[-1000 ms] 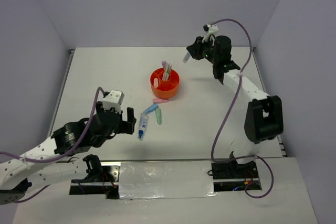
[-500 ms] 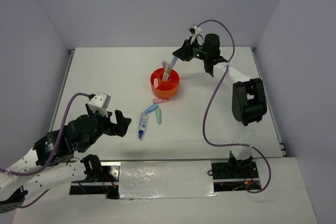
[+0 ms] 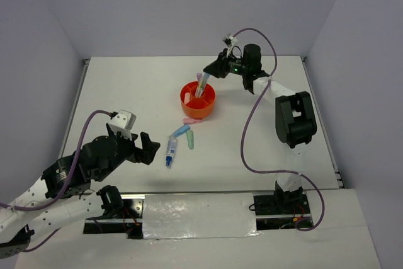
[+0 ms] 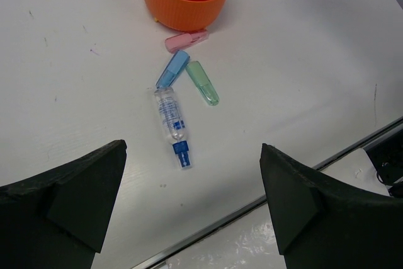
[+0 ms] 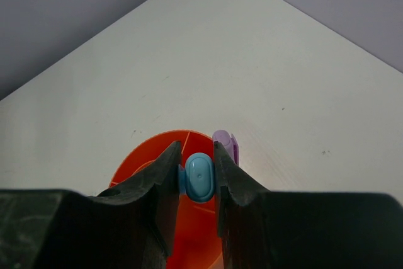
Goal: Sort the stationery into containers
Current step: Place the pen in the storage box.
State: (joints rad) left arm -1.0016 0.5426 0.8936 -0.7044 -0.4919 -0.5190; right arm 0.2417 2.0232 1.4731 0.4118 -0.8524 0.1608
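Orange plastic, smooth and glossy, forms the round organizer (image 3: 198,100) at the middle of the matte white table (image 3: 126,92); thin walls split its low cylinder into wedge-shaped outer compartments. The right gripper (image 3: 211,71) hangs above its far rim with its black fingers (image 5: 165,174) narrowed onto a light-blue pen (image 5: 199,177), clamping it from both sides. The pen's end is a rounded, shiny oval, and its body slants down toward the organizer. A lilac pen (image 5: 225,143) stands upright just beside the grip.

Four pieces lie on the table just in front of the organizer. They are a stubby pink highlighter (image 4: 186,40) near its base, a translucent blue highlighter (image 4: 172,69), a translucent green highlighter (image 4: 202,82) angled away from the blue one, and a clear tube (image 4: 172,124) with blue print and a ribbed blue cap. The left gripper (image 3: 148,148) hovers near them, its blunt jaws spread wide and holding nothing.
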